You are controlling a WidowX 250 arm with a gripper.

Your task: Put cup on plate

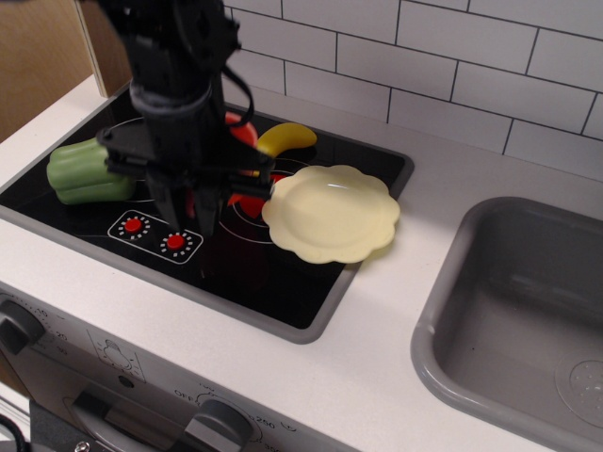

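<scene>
My black tool [188,215] hangs over the black glass stove top [254,268], which is set in a grey frame in the white worktop [377,339]. Between my fingers is the red-orange plastic cup [240,160]; it is mostly hidden behind my arm, so I cannot tell if the fingers are clenched on it. The cup is over the stove, just left of the pale yellow plastic plate with scalloped rim [330,213], not on it. The plate lies on the right edge of the stove. A green plastic pepper [85,171] lies at the left, a yellow plastic banana [287,138] behind. A grey sink [513,311] is at the right, a white tiled wall [452,66] behind.
</scene>
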